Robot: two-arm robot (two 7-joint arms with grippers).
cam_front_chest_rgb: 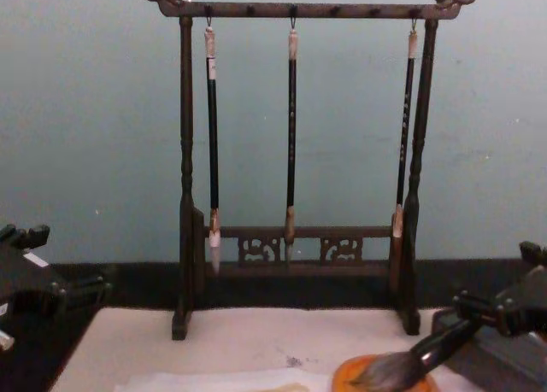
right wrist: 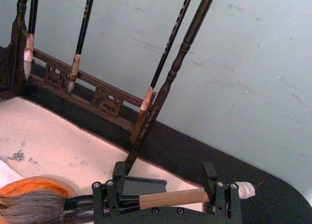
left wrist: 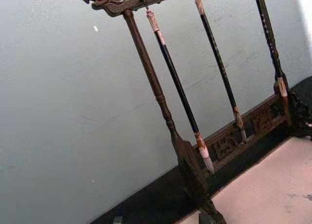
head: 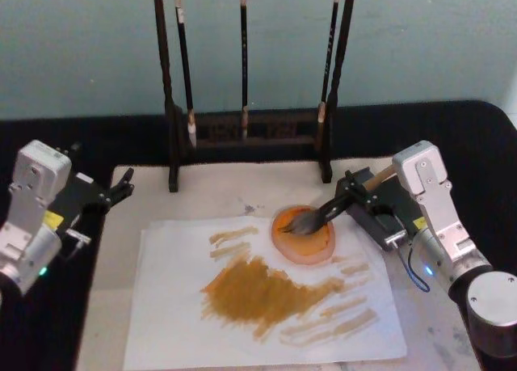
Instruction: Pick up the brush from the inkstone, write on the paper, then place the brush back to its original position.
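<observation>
Brush [head: 323, 216] within right pincer [head: 361, 195]

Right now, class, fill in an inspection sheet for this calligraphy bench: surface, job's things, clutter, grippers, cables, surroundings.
Surface: pale mat with a small grey stain.
Job's things: paper carries ochre strokes; brush tip rests in the orange inkstone.
Clutter: wooden rack hanging three thin brushes.
Grippers: right gripper fingers closed on the brush handle; left gripper idle at the mat's left edge, fingers open.
Cables: blue cable on the right arm.
Surroundings: blue-green wall.

Head above, chest low (shared rack [head: 246, 137])
</observation>
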